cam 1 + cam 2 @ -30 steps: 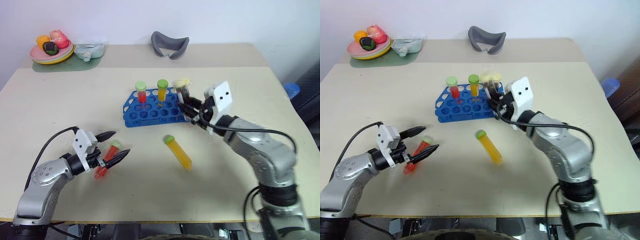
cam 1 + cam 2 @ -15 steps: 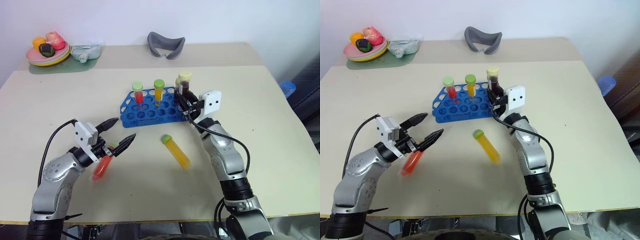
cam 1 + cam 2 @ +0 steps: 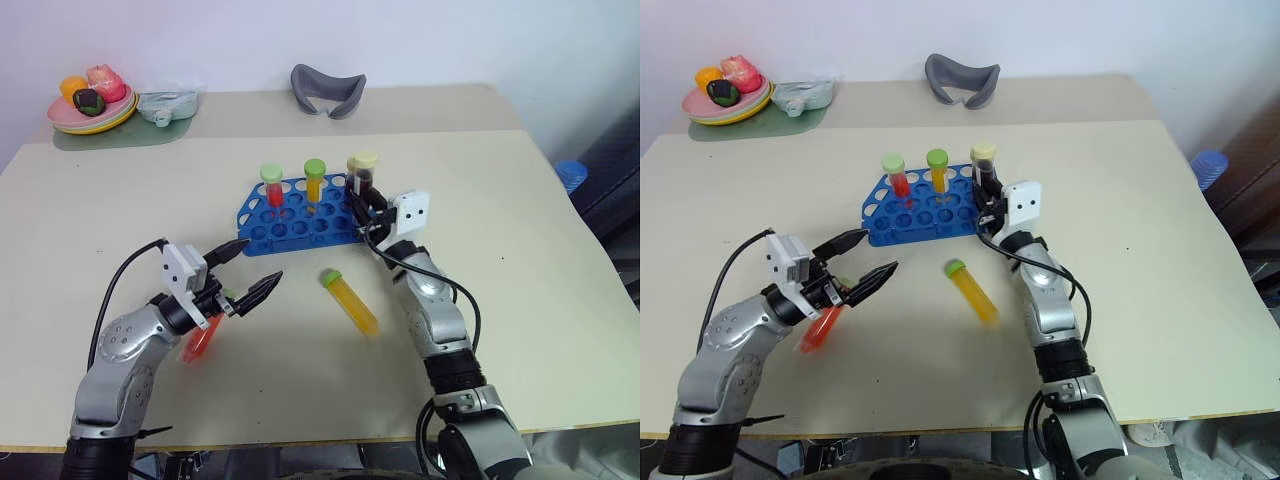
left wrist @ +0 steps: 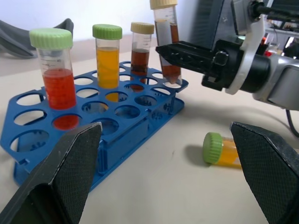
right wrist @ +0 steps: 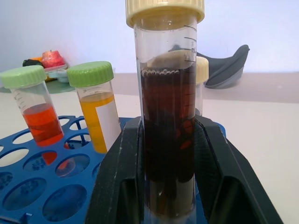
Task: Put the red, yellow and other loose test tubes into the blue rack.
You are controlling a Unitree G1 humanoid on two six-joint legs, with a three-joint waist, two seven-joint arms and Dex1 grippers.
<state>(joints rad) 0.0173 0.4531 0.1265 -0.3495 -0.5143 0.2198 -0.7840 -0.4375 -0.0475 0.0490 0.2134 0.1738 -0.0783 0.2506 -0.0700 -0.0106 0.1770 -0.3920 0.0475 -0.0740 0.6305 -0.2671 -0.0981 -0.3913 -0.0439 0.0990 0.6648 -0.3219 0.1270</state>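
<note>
Overhead, the blue rack [image 3: 295, 210] stands mid-table holding a red-filled tube [image 3: 272, 186] and an orange-filled tube [image 3: 314, 180]. A yellow tube [image 3: 351, 301] lies loose in front of it; a red tube [image 3: 199, 336] lies under the left gripper [image 3: 247, 270], whose fingers are spread apart.

Seen from the left wrist, the right gripper [image 4: 163, 50] pinches a dark brown tube [image 4: 166, 39] upright over the rack's end.

At the right wrist, the fingers [image 5: 119, 186] clamp that brown tube.
</note>
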